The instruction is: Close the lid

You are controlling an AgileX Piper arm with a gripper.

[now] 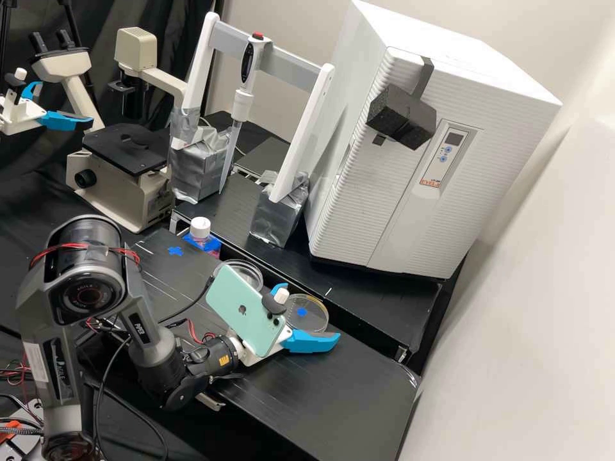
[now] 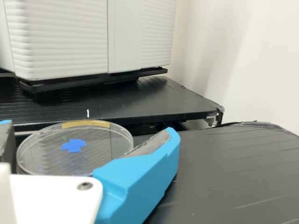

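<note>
- Tool (image 1: 309,314): you see it low over the right part of the table (image 2: 233,186), at the dish. You cannot tell whether it is released or clenched on that dish.
- Dish (image 2: 93,161): clear and round, it lies flat near the table's back edge, directly ahead of the tool's white body. You find a strip of yellow tape (image 2: 85,124) on its far rim and a blue cross (image 2: 74,145) about its middle.
- Second dish (image 1: 248,269): also clear and round, it sits behind the phone (image 1: 243,307), partly hidden from you. Which dish is, or bears, the lid you cannot tell.
- Phone: pale green, mounted at the arm's wrist, tilted.
- Bottle (image 1: 200,228): white-capped, upright, near the table's back edge; on the table beside it you see another blue cross (image 1: 175,251).
- Shelf (image 1: 346,282): black, behind the table and raised above it. It carries the white cabinet (image 1: 359,192) and a white stand (image 1: 301,141) with an upright pipette (image 1: 246,70).
- Microscope (image 1: 138,160): to the left of the stand as you face the high view.
</note>
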